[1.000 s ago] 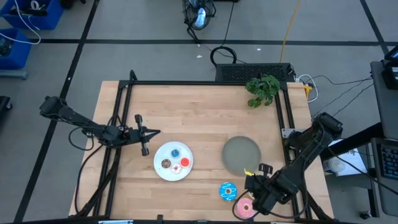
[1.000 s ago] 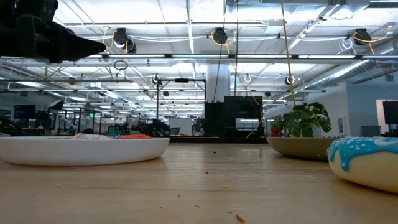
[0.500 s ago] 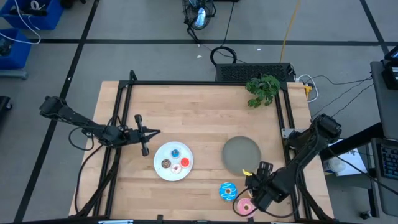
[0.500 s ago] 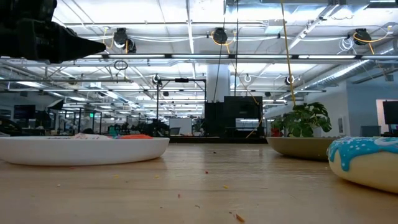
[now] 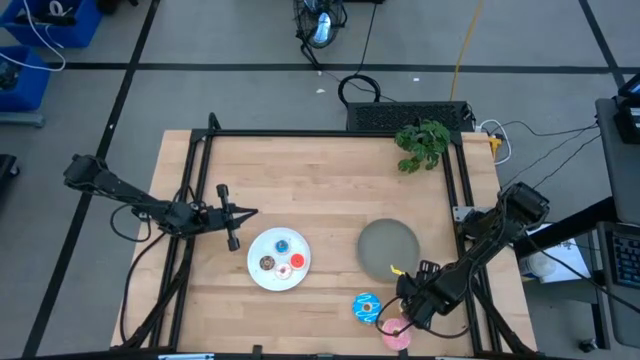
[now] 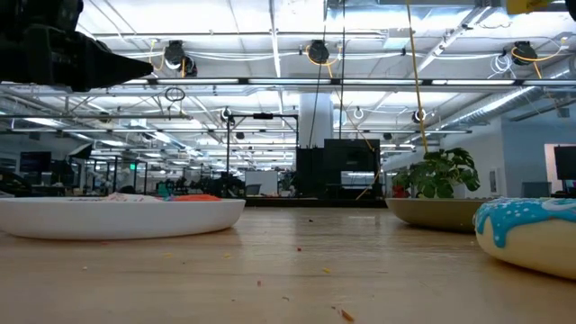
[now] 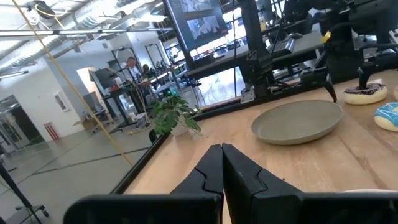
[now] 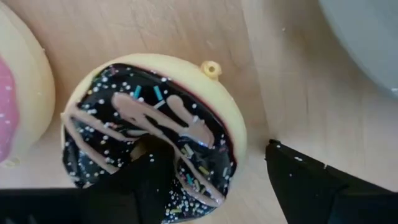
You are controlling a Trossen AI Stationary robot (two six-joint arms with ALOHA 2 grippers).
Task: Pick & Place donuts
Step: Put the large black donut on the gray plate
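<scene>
A speckled chocolate-brown donut [image 8: 149, 130] lies flat on the table between the grey plate [image 5: 387, 245] and the pink donut [image 5: 395, 333]. My right gripper [image 8: 211, 155] hangs open right over it, pointing down and hiding it in the high view. A larger blue donut [image 5: 366, 307] lies beside the pink one. Tiny donuts sit on the white plate [image 5: 262, 278]. My left gripper [image 5: 250, 212] waits shut at the table's left, above the wood. My right gripper comes from above with one finger [image 8: 152, 180] over the chocolate donut's hole and the other finger [image 8: 305, 180] outside its rim, on the grey plate's side. I cannot tell whether either finger touches the donut. The donut lies flat on the table.
A potted plant [image 5: 422, 143] stands at the far right corner. Black frame rails [image 5: 195, 200] run along the table's left and right edges. Bare wood lies between the two plates and across the far half.
My right gripper has moved a little toward the table's far edge, off the pink donut, which now shows more fully near the front edge.
</scene>
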